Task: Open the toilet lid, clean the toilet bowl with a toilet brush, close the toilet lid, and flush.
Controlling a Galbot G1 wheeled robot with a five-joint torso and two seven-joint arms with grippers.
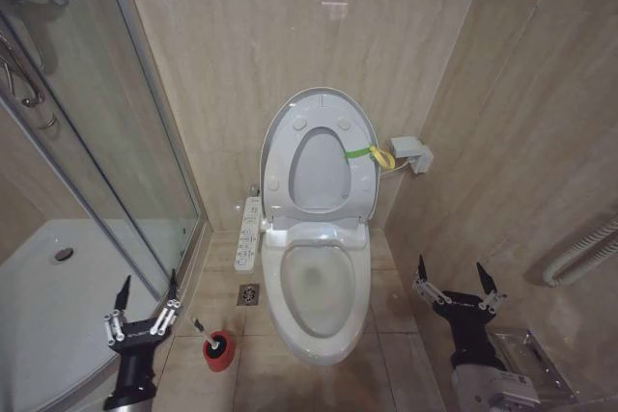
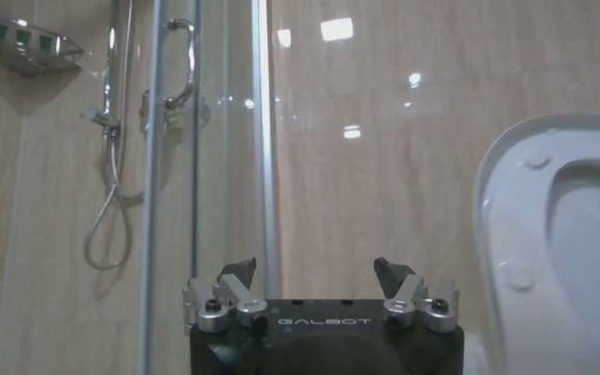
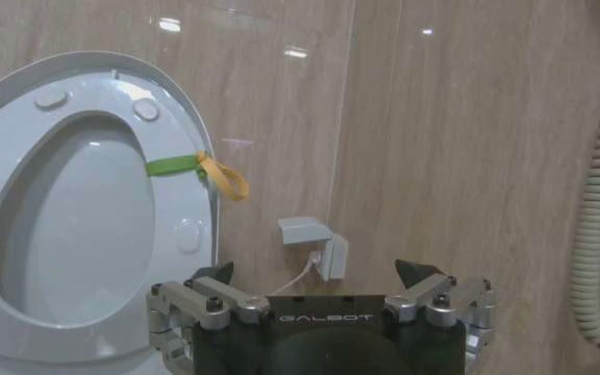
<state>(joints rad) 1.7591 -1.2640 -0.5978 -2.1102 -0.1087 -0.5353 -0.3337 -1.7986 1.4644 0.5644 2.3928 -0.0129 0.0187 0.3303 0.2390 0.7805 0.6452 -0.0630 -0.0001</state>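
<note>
The toilet lid (image 1: 319,96) stands raised against the back wall with the ring seat folded up in front of it. A yellow-green strap (image 1: 372,153) hangs at its edge. The toilet bowl (image 1: 314,282) lies uncovered below. Left of the bowl, the toilet brush (image 1: 201,327) leans in its red holder (image 1: 219,349) on the floor. My left gripper (image 1: 149,284) hovers open just left of the brush. My right gripper (image 1: 451,267) is open to the right of the bowl. The left wrist view has the left gripper (image 2: 314,266) and the lid (image 2: 508,195). The right wrist view has the right gripper (image 3: 316,269), lid (image 3: 29,74) and strap (image 3: 201,168).
A glass shower enclosure (image 1: 116,142) with a white tray (image 1: 58,277) fills the left side. A bidet control panel (image 1: 249,233) and a floor drain (image 1: 248,293) sit left of the toilet. A small wall box (image 1: 410,151) and a corrugated hose (image 1: 579,253) are on the right wall.
</note>
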